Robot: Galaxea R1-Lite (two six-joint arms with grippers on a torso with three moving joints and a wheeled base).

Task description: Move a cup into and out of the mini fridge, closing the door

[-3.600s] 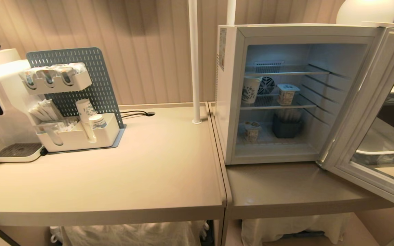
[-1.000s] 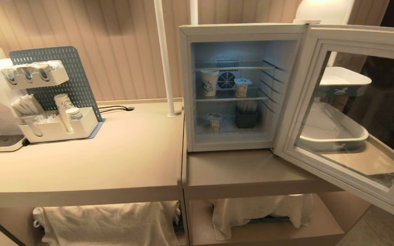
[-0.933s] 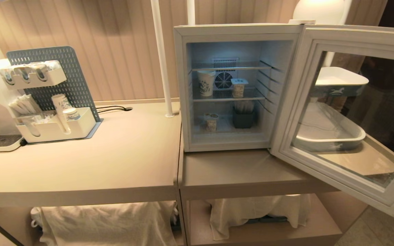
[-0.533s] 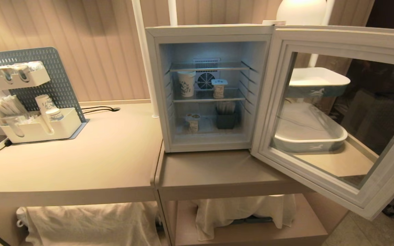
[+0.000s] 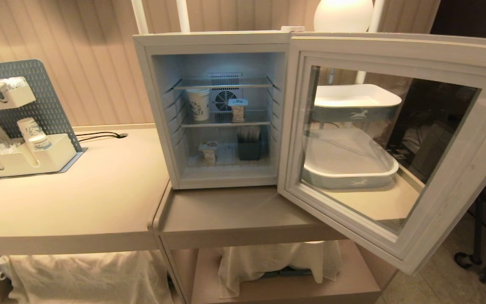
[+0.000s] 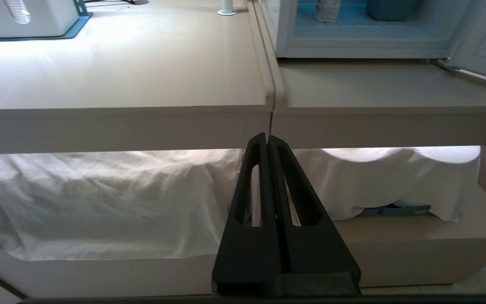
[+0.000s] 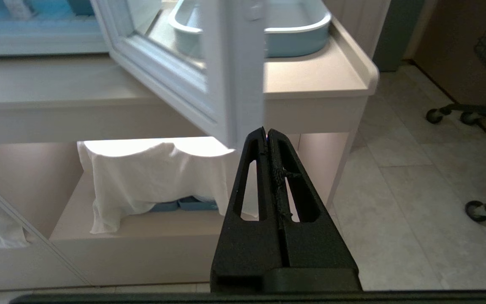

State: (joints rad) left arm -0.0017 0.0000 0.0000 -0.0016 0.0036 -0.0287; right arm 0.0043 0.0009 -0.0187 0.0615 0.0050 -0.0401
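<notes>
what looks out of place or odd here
Only the door: it stands swung wide open on the fridge, jutting past the counter edge. Inside, everything stands upright on the shelves, and nothing looks spilled or damaged.

mini fridge [image 5: 158, 114] on counter [image 5: 234, 211] | door [image 5: 437, 202] swung wide open | cup [image 5: 238, 109] on middle shelf | paper cup [image 5: 198, 104] beside it

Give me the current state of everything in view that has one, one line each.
mini fridge: interior lit.
door: swung wide open to the right.
cup: upright on the middle shelf, lid on.
second cup: upright on the fridge floor.
left gripper: shut, empty.
right gripper: shut, empty.
</notes>
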